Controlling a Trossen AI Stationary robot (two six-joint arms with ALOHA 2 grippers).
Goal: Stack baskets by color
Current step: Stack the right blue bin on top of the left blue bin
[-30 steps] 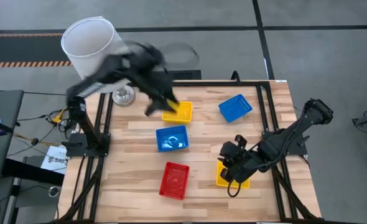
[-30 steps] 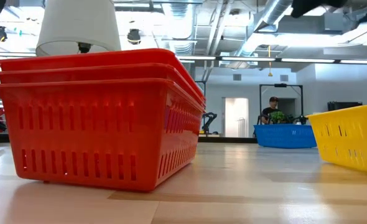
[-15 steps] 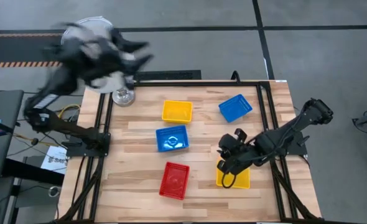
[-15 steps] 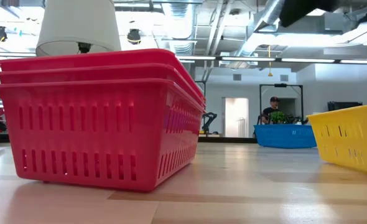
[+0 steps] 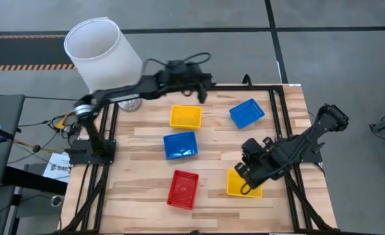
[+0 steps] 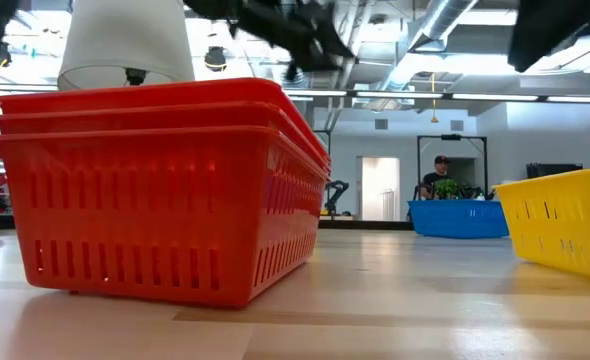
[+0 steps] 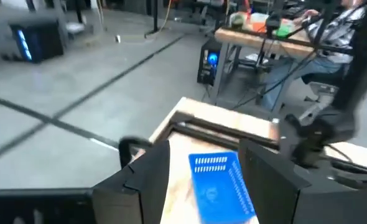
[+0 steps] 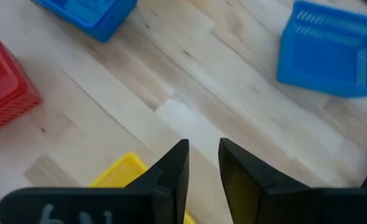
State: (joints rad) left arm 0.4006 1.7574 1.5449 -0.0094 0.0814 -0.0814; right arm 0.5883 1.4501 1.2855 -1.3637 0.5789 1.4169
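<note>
While both arms hang above the wooden table (image 5: 212,189), neither tool holds anything. The left tool (image 5: 202,88) reaches out over the far edge of the table, between the far yellow basket (image 5: 185,117) and the far blue basket (image 5: 246,112). Its fingers (image 7: 143,180) stand apart with nothing between them, and the far blue basket shows through the gap in the left wrist view. The right tool (image 5: 243,171) hovers well above the near yellow basket (image 5: 244,183) at the right side of the table. Its fingers (image 8: 174,165) stand a little apart, with bare wood showing between them in the right wrist view.

Five groups of baskets lie on the table. A middle blue basket (image 5: 180,145) sits near the centre, just in front of the far yellow basket. The red stack (image 5: 183,188) stands close to the front edge; the low view shows it as nested red baskets, one rim above another. How many baskets each of the other groups contains cannot be told. A big white lampshade (image 5: 102,52) stands beyond the far left corner of the table. Far back in the room, a person (image 6: 437,175) sits.
</note>
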